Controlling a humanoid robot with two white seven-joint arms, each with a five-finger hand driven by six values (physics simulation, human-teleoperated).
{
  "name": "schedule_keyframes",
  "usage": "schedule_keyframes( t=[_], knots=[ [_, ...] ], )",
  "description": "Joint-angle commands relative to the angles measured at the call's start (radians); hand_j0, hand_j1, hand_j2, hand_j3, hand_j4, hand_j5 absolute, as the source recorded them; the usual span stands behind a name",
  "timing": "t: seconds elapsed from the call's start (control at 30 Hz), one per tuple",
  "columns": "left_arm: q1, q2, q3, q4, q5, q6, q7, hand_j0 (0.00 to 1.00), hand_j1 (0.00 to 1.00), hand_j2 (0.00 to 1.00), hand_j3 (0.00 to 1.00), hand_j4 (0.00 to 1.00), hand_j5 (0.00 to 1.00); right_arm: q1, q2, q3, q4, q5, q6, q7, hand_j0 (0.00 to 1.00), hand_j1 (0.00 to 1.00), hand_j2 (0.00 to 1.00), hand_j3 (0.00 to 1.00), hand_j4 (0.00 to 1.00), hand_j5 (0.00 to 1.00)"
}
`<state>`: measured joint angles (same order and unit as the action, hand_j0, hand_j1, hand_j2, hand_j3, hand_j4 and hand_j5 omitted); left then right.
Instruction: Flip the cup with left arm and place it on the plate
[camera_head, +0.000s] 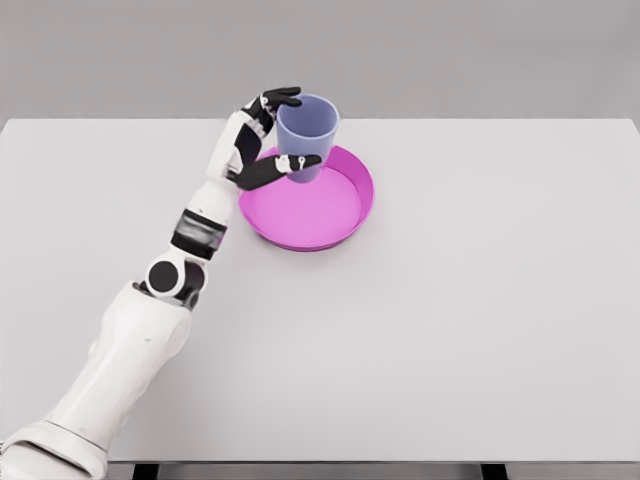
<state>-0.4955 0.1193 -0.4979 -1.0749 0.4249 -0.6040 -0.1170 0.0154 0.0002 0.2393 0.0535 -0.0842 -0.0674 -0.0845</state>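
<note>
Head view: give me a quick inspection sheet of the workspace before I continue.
Surface: white table, flat.
Job's things: blue cup upright, mouth up, over the far part of the pink plate; whether it touches the plate cannot be told.
Clutter: nothing seen.
Robot hands: left robot hand gripping the cup from its left side; right one not in view.
Cables: nothing seen.
Surroundings: plain grey backdrop.
</note>
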Motion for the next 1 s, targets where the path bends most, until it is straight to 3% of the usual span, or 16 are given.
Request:
schedule_keyframes(
  t=[0.0,0.23,0.63,0.73,0.97],
  knots=[
    [0.000,-0.017,-0.001,0.039,0.034,-0.007,-0.003,0.53,0.53,0.53,0.53,0.53,0.53,0.002,0.000,0.000,0.000,0.000,0.000,0.000,1.00,1.00,1.00,1.00,1.00,1.00],
    [0.003,-0.026,-0.005,0.081,0.025,-0.007,-0.006,0.53,0.53,0.53,0.53,0.53,0.53,0.000,0.000,0.000,0.000,0.000,0.000,0.000,1.00,1.00,1.00,1.00,1.00,1.00],
    [0.006,-0.041,-0.024,0.082,0.028,-0.007,-0.004,0.53,0.53,0.53,0.53,0.53,0.53,0.000,0.000,0.000,0.000,0.000,0.000,0.000,1.00,1.00,1.00,1.00,1.00,1.00],
    [-0.006,-0.044,-0.025,0.147,0.025,-0.007,-0.004,0.53,0.53,0.53,0.53,0.53,0.53,0.000,0.000,0.000,0.000,0.000,0.000,0.000,1.00,1.00,1.00,1.00,1.00,1.00],
    [-0.011,-0.044,-0.025,0.159,0.025,-0.007,-0.003,0.53,0.53,0.53,0.53,0.53,0.53,0.000,0.000,0.000,0.000,0.000,0.000,0.000,1.00,1.00,1.00,1.00,1.00,1.00]
  ],
)
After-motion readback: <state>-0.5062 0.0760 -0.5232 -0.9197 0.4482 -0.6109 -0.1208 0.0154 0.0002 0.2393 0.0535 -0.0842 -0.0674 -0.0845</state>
